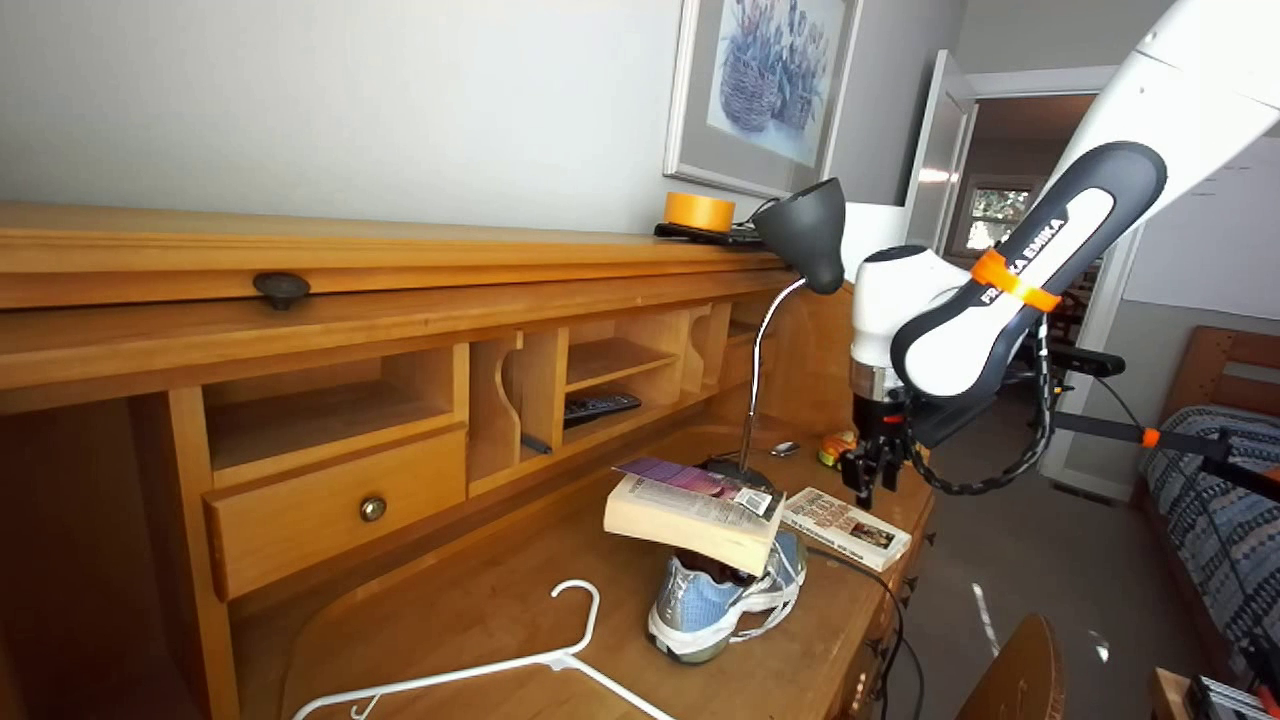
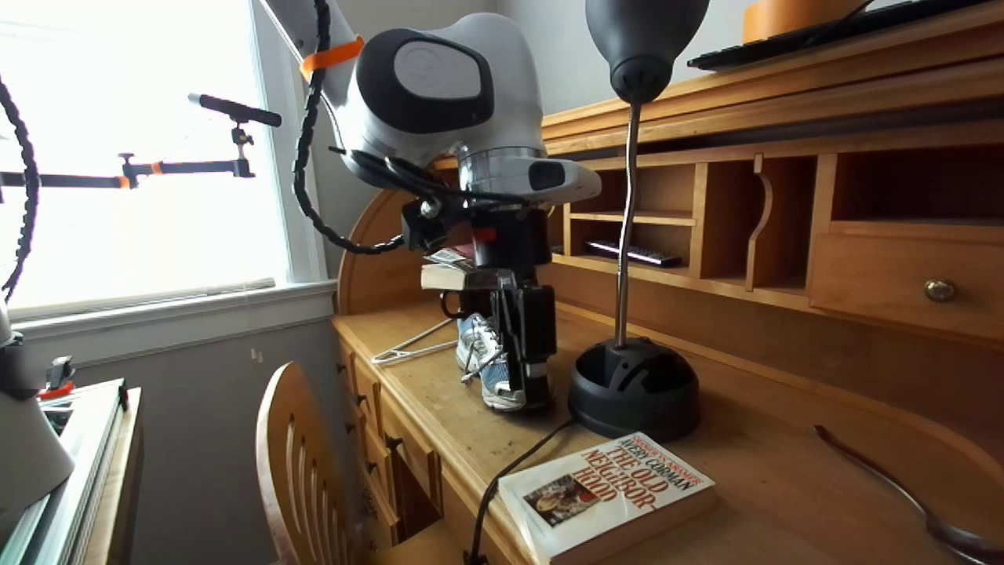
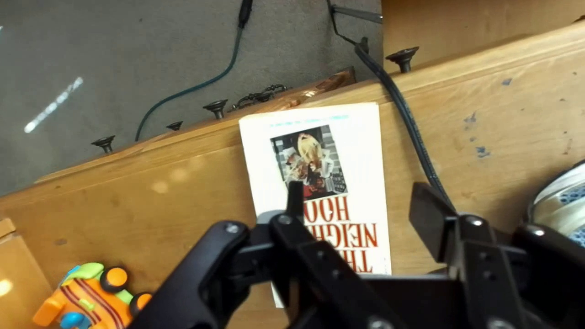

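My gripper (image 1: pixel 876 480) is open and empty, held above the desk with its fingers pointing down. It also shows in an exterior view (image 2: pixel 527 377). In the wrist view (image 3: pixel 363 210) one finger overlaps a white paperback (image 3: pixel 358 155) and the other appears beyond its edge, near a black cord (image 3: pixel 406 114). The paperback lies flat near the desk's front edge, in both exterior views (image 1: pixel 845 527) (image 2: pixel 596 498). A blue and white shoe (image 1: pixel 695 605) stands beside it, with a thick book (image 1: pixel 690 512) resting on top. The shoe is partly hidden behind the gripper (image 2: pixel 474 345).
A black desk lamp (image 2: pixel 634 392) stands close to the paperback. A white hanger (image 1: pixel 565 661), a spoon (image 2: pixel 886 486) and an orange toy (image 3: pixel 98 297) lie on the desk. A remote (image 1: pixel 600 405) sits in a cubby. A wooden chair (image 2: pixel 302 471) stands in front.
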{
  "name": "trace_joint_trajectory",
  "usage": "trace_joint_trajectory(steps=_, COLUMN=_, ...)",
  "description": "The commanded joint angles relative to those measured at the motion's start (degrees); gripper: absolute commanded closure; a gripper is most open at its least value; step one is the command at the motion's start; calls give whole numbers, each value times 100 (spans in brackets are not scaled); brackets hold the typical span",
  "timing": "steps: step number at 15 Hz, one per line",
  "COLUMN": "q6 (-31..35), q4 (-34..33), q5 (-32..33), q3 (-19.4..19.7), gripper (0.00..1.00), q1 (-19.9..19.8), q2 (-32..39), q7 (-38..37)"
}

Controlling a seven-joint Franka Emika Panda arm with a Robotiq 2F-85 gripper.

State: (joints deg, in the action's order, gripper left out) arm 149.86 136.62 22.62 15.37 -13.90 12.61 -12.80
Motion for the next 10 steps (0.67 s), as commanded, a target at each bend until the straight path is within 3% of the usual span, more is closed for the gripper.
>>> trace_joint_trajectory(steps=1, q6=678, q4=410, q5=-850, q3=-31, gripper=5, q1=-232, q2=-93, q7=824)
trace_joint_trajectory(steps=2, q6=809, q4=464, q5=-1170, q3=-83, gripper=7, q1=-320, q2=-91, q7=1100)
trace_joint_trajectory(steps=3, q6=942, q4=512, q5=-1463, q3=-122, gripper=40, q1=-395, q2=-93, q7=1314)
trace_joint_trajectory(steps=5, q6=1157, q4=556, q5=-2020, q3=-213, gripper=36, q1=-540, q2=-75, q7=1740)
trace_joint_trajectory(steps=10, q6=1284, q4=546, q5=-3655, q3=-804, gripper=77, q1=-1078, q2=4, q7=3215)
